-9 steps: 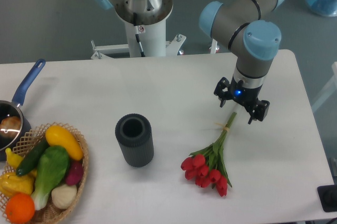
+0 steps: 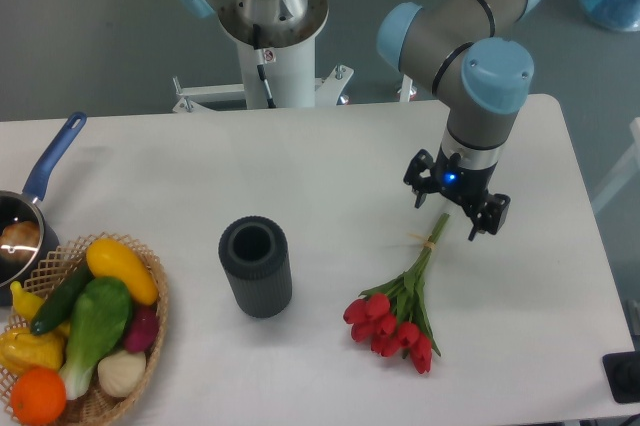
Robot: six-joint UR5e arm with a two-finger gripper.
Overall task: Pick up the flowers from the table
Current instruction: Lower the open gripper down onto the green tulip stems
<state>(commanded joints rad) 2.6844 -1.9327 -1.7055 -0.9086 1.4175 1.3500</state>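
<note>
The flowers (image 2: 398, 312), a small bunch of red tulips with green stems and a pale yellowish band, lie on the white table (image 2: 330, 156) at the right of centre, blooms toward the front and stem ends pointing up-right. My gripper (image 2: 454, 211) hangs open well above the stem ends. It holds nothing.
A dark grey ribbed cylinder cup (image 2: 256, 266) stands upright left of the flowers. A wicker basket of colourful vegetables (image 2: 85, 331) sits at the front left, with a blue-handled pan (image 2: 30, 216) behind it. The robot's white base (image 2: 270, 36) stands at the table's back edge.
The gripper has barely moved. The flowers have not moved.
</note>
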